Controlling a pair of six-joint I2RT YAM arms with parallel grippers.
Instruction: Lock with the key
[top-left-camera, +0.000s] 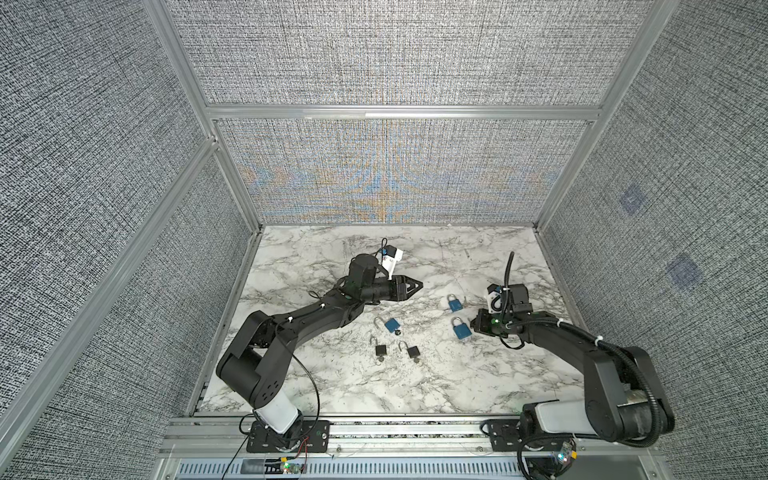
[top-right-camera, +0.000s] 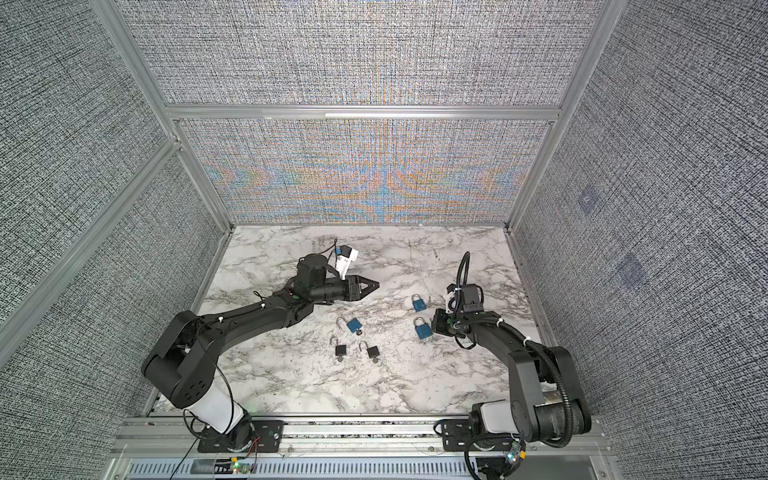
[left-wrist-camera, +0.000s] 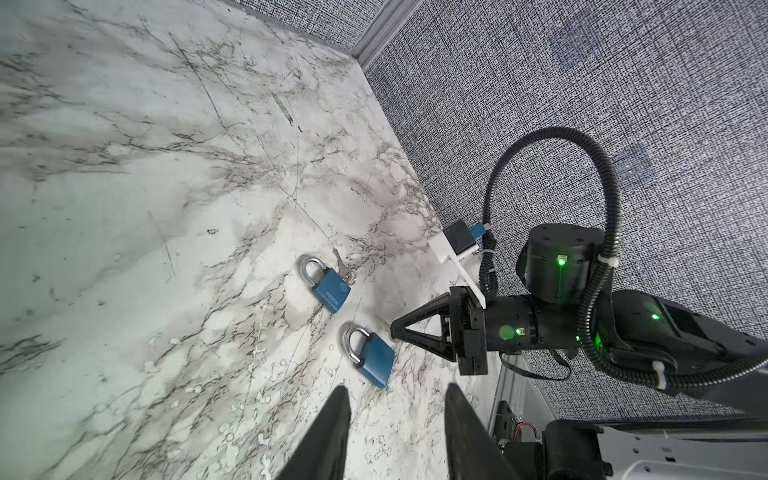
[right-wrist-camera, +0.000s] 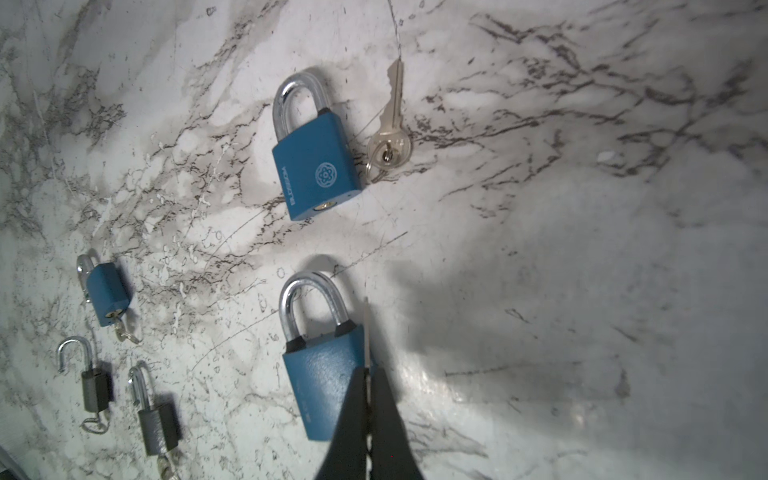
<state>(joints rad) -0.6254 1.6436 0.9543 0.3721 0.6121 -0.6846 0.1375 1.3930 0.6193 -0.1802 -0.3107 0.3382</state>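
Key was pinched in the right hand, clamped tight, just beside a blue padlock a little right of the table's middle. Left hand was held apart, empty. Insertion step, probably: key would need lining up with the padlock's bottom end.

Blue padlock flat, shackle closed; key edge-on alongside.

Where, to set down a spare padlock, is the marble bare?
Bare: the near marble between the black padlocks and front rail, and the far right corner. Crowded: the middle, blue padlocks between the left hand and right hand gripping a key.
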